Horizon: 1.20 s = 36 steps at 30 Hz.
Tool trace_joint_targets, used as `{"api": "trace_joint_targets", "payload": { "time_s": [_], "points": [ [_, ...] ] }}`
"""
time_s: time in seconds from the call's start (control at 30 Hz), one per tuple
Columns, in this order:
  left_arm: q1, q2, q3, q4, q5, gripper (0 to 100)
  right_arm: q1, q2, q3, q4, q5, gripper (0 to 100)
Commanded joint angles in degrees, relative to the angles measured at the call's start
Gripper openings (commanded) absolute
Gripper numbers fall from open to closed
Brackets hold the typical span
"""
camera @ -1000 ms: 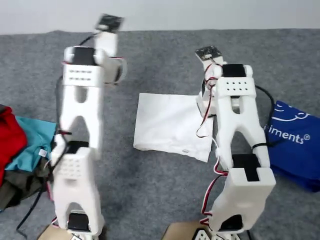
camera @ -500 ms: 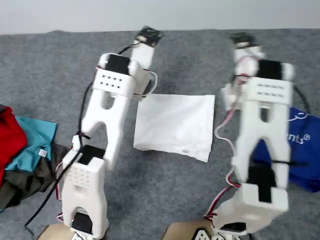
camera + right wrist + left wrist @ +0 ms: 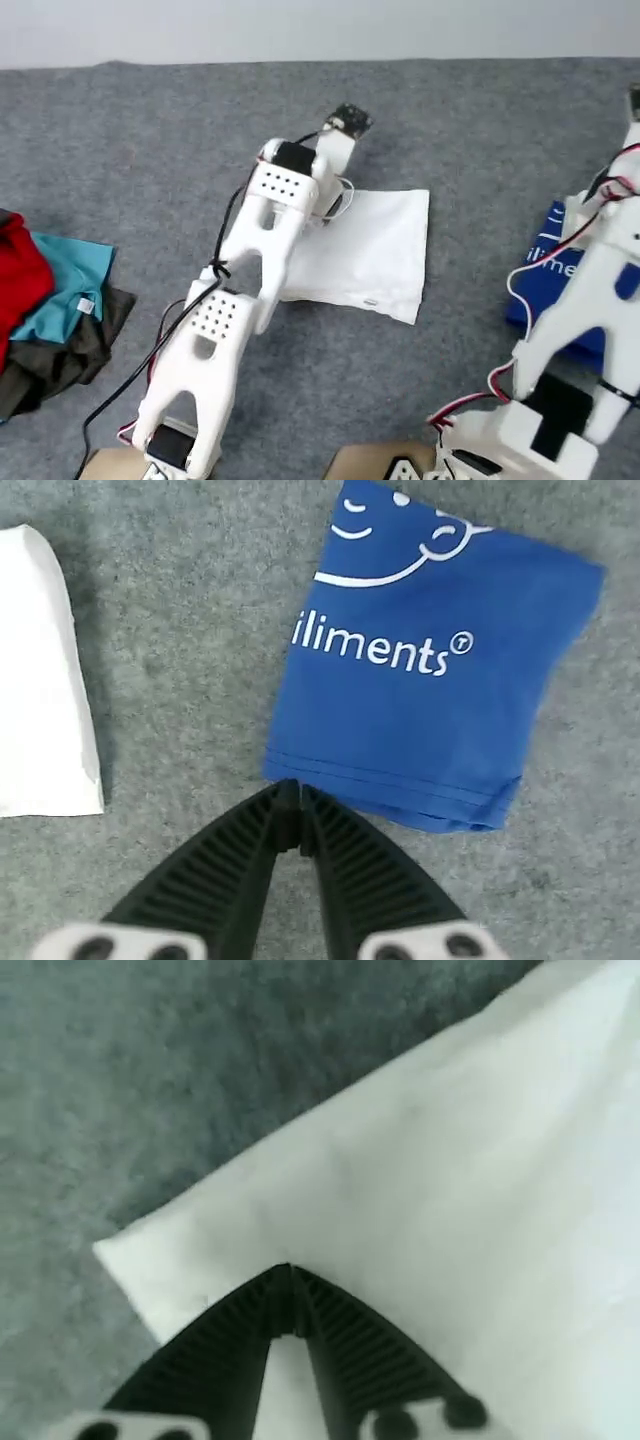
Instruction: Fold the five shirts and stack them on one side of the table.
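Overhanging white shirt (image 3: 430, 1190) corner: left fingers (image 3: 225, 1345)

The right tool (image 3: 288, 798) hangs over the grey, felt-like surface (image 3: 180, 610), its two ribbed black fingers pressed tip to tip with nothing between them. The tips sit just beside the hemmed edge of a folded blue shirt (image 3: 440, 710) — it lies flat, with white print across it. A folded white shirt (image 3: 35, 680) lies apart from the blue one — bare surface between them.
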<state>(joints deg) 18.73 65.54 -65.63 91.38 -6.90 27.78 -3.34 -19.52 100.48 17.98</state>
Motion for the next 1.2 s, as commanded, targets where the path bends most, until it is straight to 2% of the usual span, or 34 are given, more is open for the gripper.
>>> {"api": "trace_joint_targets", "payload": {
  "time_s": [0.0,0.27,0.63,0.83,0.97,1.17],
  "points": [
    [-0.7,2.1,-9.5,3.9,-0.7,0,1.1,-3.8,-0.3,2.2,1.5,0.9],
    [-4.2,4.6,-13.6,7.8,-0.8,0,1.0,-4.0,-0.3,2.2,1.5,0.9],
    [-1.6,-1.8,-15.8,8.4,-0.4,0,0.8,-3.7,-0.3,2.2,1.5,0.9],
    [-0.8,-1.8,-9.9,2.2,-0.4,0,0.8,-3.7,-0.3,2.2,1.4,0.9],
    [-1.2,-1.8,-3.7,1.3,-0.7,0,0.8,-3.7,-0.2,2.2,1.4,0.9],
    [-6.4,-1.8,-2.4,1.8,-0.7,0,0.8,-3.7,-0.2,2.2,1.4,0.9]
  ]
}}
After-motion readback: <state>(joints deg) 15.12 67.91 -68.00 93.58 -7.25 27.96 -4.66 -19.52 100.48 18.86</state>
